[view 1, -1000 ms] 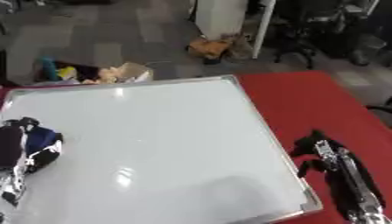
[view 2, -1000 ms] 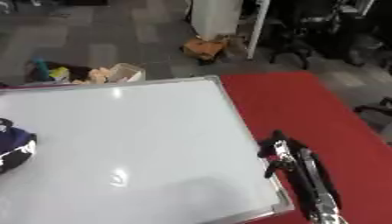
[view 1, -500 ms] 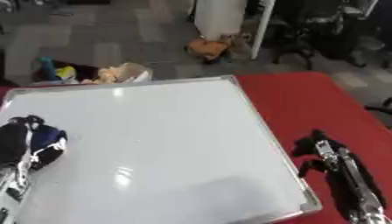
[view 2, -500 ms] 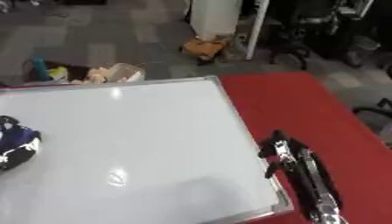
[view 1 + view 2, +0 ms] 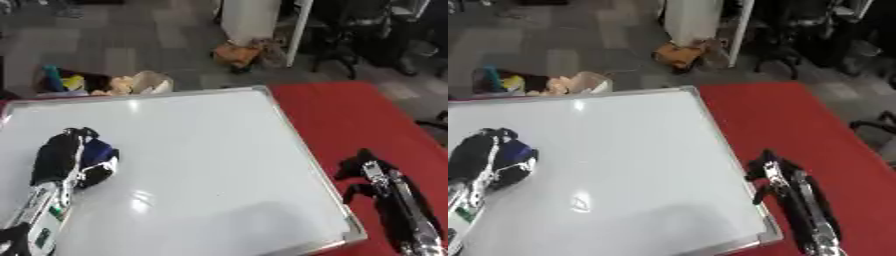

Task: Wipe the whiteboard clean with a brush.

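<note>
A large whiteboard (image 5: 192, 150) with a silver frame lies flat on the red table and looks blank. My left hand (image 5: 66, 159) rests on its left part, fingers curled round a blue and white brush (image 5: 99, 154). My right hand (image 5: 374, 179) hovers over the red table just beyond the board's right edge, fingers loosely bent downward and holding nothing.
The red tablecloth (image 5: 350, 115) shows to the right of the board. On the grey floor beyond the table are a pile of toys and bags (image 5: 114, 85), an orange object (image 5: 241, 52), a white pillar and black office chairs (image 5: 376, 30).
My left hand with the brush has slid a little to the right across the board. The right hand has stayed put.
</note>
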{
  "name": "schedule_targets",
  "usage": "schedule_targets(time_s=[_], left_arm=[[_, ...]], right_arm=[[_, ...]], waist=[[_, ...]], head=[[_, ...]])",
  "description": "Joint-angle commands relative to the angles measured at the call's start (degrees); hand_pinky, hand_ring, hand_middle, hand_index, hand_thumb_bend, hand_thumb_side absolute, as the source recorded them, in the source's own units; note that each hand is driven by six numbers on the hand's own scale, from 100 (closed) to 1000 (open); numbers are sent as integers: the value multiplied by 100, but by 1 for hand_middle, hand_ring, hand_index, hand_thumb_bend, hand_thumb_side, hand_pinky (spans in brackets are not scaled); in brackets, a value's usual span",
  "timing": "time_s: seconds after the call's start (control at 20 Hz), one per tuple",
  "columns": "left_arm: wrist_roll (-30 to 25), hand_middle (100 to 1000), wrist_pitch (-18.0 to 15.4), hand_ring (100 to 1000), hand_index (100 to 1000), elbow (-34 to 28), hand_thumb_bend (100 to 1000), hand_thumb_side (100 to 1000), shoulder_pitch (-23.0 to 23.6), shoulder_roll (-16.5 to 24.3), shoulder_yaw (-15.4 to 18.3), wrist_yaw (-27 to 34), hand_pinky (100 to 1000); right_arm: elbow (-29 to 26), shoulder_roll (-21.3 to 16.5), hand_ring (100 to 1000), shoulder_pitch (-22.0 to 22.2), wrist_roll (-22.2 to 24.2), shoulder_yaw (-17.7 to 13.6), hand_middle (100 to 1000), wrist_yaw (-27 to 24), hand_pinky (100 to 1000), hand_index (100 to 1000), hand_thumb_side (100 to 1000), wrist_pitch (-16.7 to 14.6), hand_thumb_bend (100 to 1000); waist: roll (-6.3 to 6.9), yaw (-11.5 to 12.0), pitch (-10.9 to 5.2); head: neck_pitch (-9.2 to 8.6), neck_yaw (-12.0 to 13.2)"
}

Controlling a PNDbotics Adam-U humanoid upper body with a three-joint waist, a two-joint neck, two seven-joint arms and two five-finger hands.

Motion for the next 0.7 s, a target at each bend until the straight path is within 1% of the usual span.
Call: schedule_targets(time_s=[0.05,0.35,0.7], left_arm=[[-61,415,-130,541,707,-38,350,380,-149,-109,-129,-82,230],[-115,415,-273,537,708,-24,347,382,-166,-170,-231,-164,232],[-36,413,-173,531,706,102,346,377,-121,-41,-116,-264,234]], right_arm=[[-123,-45,582,-53,18,-26,492,-6,310,601,842,-9,100],[-123,-41,582,-54,19,-26,492,-5,310,601,841,-7,100],[-123,-40,582,-48,19,-30,492,-6,310,601,840,-8,100]], waist=[[10,-27,-65],[14,-46,-58],[7,-28,-66]], head=[[-56,21],[-53,21],[-55,11]])
